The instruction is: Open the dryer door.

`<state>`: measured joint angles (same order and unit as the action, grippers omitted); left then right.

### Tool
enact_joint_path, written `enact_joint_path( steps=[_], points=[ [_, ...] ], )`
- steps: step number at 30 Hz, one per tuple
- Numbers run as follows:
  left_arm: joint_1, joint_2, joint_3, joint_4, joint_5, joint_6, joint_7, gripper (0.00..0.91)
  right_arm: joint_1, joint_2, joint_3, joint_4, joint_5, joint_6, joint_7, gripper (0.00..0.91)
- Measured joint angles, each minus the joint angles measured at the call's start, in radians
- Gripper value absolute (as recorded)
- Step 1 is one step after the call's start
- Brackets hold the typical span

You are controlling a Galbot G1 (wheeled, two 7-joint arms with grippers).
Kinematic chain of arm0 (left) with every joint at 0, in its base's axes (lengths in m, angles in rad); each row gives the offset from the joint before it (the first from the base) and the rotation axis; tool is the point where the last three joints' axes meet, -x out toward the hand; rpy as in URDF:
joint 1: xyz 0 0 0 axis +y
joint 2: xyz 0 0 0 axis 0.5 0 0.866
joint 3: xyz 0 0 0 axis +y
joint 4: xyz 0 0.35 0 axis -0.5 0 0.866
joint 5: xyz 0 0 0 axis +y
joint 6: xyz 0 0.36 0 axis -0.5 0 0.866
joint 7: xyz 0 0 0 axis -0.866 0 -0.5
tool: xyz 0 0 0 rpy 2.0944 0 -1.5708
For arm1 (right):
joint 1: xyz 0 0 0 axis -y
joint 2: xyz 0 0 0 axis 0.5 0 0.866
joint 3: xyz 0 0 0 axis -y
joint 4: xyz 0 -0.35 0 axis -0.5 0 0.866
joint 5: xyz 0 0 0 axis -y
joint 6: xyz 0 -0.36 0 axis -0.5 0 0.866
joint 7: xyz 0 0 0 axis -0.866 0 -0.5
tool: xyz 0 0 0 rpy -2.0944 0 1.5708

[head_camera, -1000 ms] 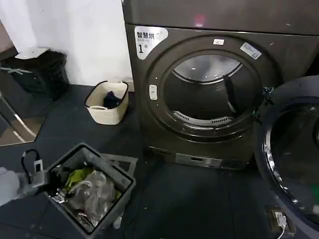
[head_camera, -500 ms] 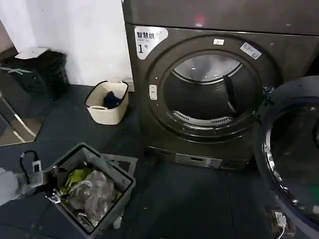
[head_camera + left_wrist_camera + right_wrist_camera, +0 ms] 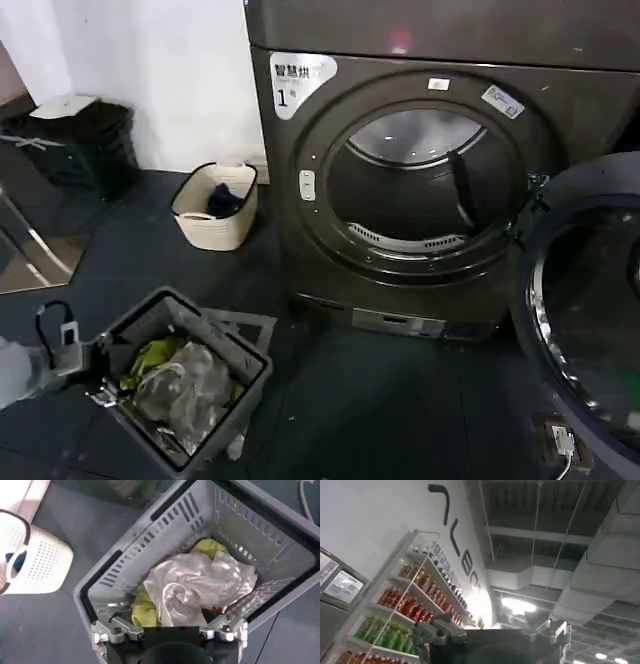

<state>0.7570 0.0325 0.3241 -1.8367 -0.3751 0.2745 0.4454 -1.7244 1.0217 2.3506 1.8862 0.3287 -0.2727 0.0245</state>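
The dryer [image 3: 285,210] stands ahead, dark metallic, with a white sticker [image 3: 297,80] marked "1". Its dryer door [image 3: 590,300] is swung wide open to the right, chrome ring and dark glass facing me, and the drum mouth [image 3: 420,190] is uncovered. My left gripper [image 3: 88,362] hangs at the lower left, far from the door, over the rim of a grey crate [image 3: 215,345]. From the left wrist camera, that gripper [image 3: 170,630] looks down on white and yellow-green cloth [image 3: 200,585]. My right gripper [image 3: 490,637] points up at a ceiling.
A cream laundry basket [image 3: 213,205] sits on the dark floor left of the dryer, and a black bin [image 3: 80,140] stands by the wall. A power strip [image 3: 560,440] lies below the open door. The grey crate [image 3: 150,535] holds several garments.
My left arm has drawn back slightly toward the left edge, beside the grey crate. The dryer door has stayed open and still.
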Motion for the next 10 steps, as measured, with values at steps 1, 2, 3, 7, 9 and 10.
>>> enact_joint_path(
  steps=[1,2,3,7,9,10],
  points=[
    [0.0,0.0,0.0,0.001,0.004,0.001,0.001,0.907,-0.001,0.0,0.001,0.0,0.0,0.0,0.0,0.907],
    [0.0,0.0,0.0,0.002,0.008,0.002,0.005,0.907,-0.001,0.0,0.002,0.0,0.0,0.0,0.0,0.907],
    [0.0,0.0,0.0,0.003,0.011,0.002,0.008,0.907,-0.001,0.0,0.003,0.0,0.0,0.0,0.0,0.907],
    [0.0,0.004,0.0,0.005,0.019,-0.002,0.019,0.907,-0.003,0.0,0.007,-0.001,-0.001,0.0,0.0,0.907],
    [0.0,0.008,0.0,0.007,0.023,-0.002,0.024,0.907,-0.004,0.0,0.009,-0.001,-0.001,0.0,0.0,0.907],
    [0.0,0.01,0.0,0.008,0.024,-0.004,0.025,0.907,-0.004,0.0,0.009,-0.001,-0.001,0.0,0.0,0.907]
  ],
)
